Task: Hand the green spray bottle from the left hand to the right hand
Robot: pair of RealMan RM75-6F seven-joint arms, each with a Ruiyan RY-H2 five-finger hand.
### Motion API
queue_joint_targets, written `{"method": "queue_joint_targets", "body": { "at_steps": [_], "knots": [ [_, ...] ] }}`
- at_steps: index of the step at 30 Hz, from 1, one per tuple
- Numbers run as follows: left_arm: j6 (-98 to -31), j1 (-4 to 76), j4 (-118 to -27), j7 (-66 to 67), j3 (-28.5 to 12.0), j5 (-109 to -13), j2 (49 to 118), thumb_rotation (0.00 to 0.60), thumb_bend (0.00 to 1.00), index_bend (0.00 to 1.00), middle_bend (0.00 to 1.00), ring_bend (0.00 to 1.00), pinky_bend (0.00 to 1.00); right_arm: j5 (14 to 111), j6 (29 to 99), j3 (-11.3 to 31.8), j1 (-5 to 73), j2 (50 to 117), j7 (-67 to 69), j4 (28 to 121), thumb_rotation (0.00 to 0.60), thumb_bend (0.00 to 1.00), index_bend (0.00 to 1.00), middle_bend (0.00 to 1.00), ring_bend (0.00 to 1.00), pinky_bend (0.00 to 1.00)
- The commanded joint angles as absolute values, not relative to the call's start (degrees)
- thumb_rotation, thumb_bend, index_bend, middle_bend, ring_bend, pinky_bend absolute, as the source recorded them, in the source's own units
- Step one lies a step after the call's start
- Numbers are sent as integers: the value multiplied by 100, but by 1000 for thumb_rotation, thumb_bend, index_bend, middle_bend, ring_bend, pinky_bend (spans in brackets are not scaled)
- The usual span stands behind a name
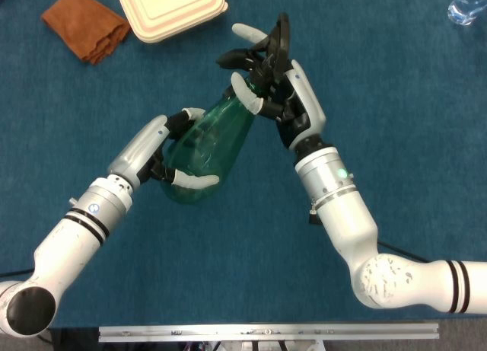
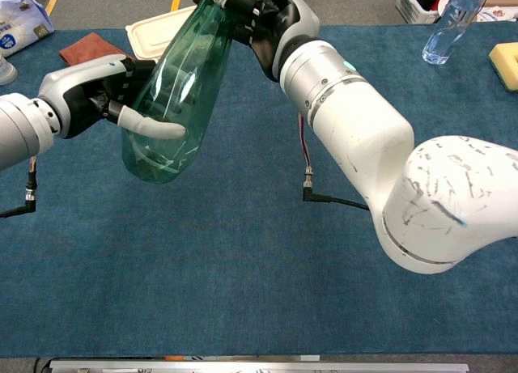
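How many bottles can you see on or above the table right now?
2. The green spray bottle is held above the table by the left hand and right hand; a clear bottle stands at the far right edge. Others may sit out of frame.

Spray head: the nozzle end of the green spray bottle [image 1: 207, 144] sat buried among the right hand's [image 1: 275, 83] fingers, its outline unclear in both views.
Right hand, chest view: fingertips ran off the top edge.
Left hand [image 1: 156, 154]: palm contact hidden behind the bottle body.
Clear water bottle [image 2: 450, 21]: cap cropped in the chest view; only a sliver showed in the head view.
Yellow sponge [image 2: 504, 64]: cut by the right edge.
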State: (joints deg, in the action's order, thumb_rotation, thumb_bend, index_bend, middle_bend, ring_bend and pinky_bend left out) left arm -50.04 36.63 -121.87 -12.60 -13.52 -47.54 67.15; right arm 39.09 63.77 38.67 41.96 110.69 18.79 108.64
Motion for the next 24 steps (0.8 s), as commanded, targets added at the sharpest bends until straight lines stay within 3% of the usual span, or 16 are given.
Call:
{"method": "queue_joint_targets", "body": {
  "at_steps": [1,6,10,18,24],
  "knots": [
    [-4970,3671,-12164,-1276,-1353,-4778,6700,600,173,334,408,346,592,3891,6353,3891,4179,11028,1904,10878,600,715,465,365,314,467],
    [-4739,3698,-12111,-1402,-1357,-4837,6603,600,173,197,264,214,581,3858,6321,3934,4151,10925,1931,10882,600,726,488,374,321,484],
    [-4586,3693,-12072,-1577,-1401,-4924,6539,600,173,113,153,103,506,3831,6277,3915,4113,10818,1927,10897,600,731,505,378,329,493],
    [-4125,3692,-12002,-1892,-1435,-5283,6273,600,171,34,51,3,375,3823,6203,3952,4037,10576,1966,10967,600,731,505,378,329,494],
    [-3869,3658,-11942,-2188,-1484,-5567,6103,600,161,1,4,0,314,3785,6109,3998,3982,10342,1998,11023,600,731,505,378,329,494]
  ]
}}
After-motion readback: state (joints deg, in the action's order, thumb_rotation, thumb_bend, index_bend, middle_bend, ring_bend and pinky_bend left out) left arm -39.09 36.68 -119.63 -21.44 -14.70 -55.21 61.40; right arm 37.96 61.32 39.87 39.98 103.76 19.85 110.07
